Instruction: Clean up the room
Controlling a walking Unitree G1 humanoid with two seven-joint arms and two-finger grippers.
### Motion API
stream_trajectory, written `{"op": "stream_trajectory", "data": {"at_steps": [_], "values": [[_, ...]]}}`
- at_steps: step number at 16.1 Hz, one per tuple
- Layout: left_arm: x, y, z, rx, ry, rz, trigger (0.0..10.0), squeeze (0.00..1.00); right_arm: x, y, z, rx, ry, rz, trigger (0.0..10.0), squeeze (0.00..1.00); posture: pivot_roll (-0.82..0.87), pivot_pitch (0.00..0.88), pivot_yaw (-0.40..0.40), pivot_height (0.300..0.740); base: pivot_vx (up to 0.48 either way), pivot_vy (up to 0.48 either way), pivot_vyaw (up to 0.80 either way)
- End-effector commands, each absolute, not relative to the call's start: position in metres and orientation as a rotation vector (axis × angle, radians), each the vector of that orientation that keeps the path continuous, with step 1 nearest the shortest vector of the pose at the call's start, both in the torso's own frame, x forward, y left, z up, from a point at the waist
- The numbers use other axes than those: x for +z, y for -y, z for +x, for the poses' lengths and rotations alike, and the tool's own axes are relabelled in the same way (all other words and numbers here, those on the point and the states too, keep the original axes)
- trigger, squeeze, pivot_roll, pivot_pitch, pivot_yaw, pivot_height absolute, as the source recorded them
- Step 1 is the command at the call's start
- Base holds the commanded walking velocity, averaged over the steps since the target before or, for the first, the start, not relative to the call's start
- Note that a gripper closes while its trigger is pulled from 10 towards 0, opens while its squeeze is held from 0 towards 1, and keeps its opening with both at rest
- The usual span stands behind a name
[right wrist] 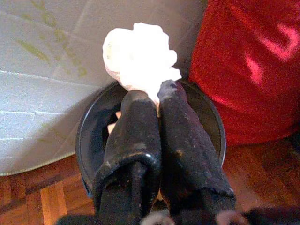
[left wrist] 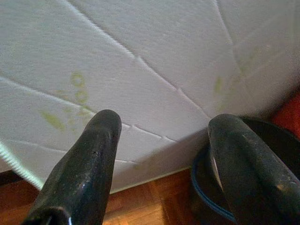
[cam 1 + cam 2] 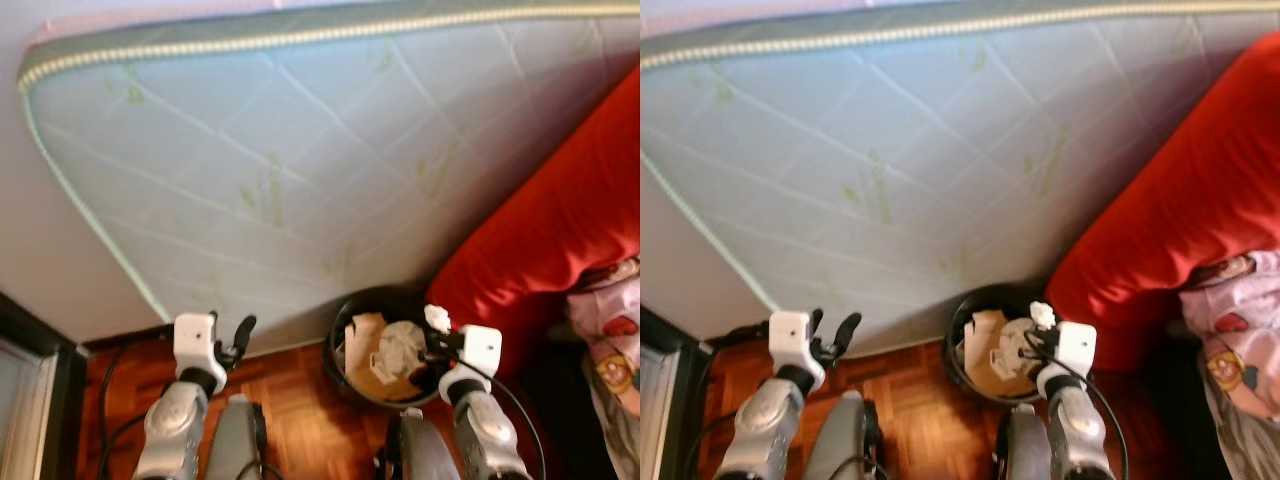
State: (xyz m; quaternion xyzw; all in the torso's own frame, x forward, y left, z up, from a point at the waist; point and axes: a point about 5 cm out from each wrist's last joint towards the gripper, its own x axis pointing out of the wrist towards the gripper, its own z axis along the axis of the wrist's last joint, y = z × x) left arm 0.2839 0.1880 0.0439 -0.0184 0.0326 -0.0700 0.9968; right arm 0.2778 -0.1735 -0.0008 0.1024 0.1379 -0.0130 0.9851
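Note:
A black round trash bin (image 3: 345, 318) stands on the wooden floor against the upright mattress, with crumpled paper and cardboard (image 3: 385, 358) inside. My right gripper (image 1: 152, 96) is shut on a crumpled white paper wad (image 1: 139, 56) and holds it over the bin's near right rim; the same wad (image 3: 437, 318) appears in the left eye view. My left gripper (image 3: 238, 335) is open with nothing in it, raised to the left of the bin in front of the mattress. In the left wrist view its fingers (image 2: 89, 159) stand wide apart, with the bin's rim (image 2: 206, 197) beside one.
A pale quilted mattress (image 3: 300, 150) leans against the wall behind the bin. A red cushion or sofa (image 3: 560, 220) rises at the right, with patterned pink cloth (image 3: 610, 340) on it. A dark frame (image 3: 30, 380) stands at the far left. Cables (image 3: 115, 370) trail on the parquet floor.

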Motion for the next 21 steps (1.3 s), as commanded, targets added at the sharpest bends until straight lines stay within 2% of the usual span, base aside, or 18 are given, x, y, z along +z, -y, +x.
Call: {"op": "stream_trajectory", "data": {"at_steps": [1,10,17,21], "values": [[0.036,-0.188,0.279,-0.144,-0.111,-0.03,10.0,0.0,-0.003,0.173,0.276,-0.018,-0.296,0.206,10.0,0.0,0.07,0.216,-0.039,0.627,0.0,0.0,0.0],[0.037,-0.187,0.279,-0.153,-0.112,-0.036,10.0,0.0,-0.006,0.172,0.276,-0.034,-0.326,0.226,10.0,0.0,0.08,0.232,-0.037,0.627,0.0,0.0,0.0],[0.039,-0.185,0.277,-0.167,-0.111,-0.021,10.0,0.0,-0.002,0.17,0.289,-0.057,-0.38,0.266,10.0,0.0,0.09,0.256,-0.029,0.627,0.0,0.0,0.0],[0.04,-0.186,0.274,-0.163,-0.108,-0.022,10.0,0.0,0.003,0.163,0.295,-0.032,-0.372,0.266,10.0,0.0,0.1,0.269,-0.026,0.627,0.258,0.0,0.0]]}}
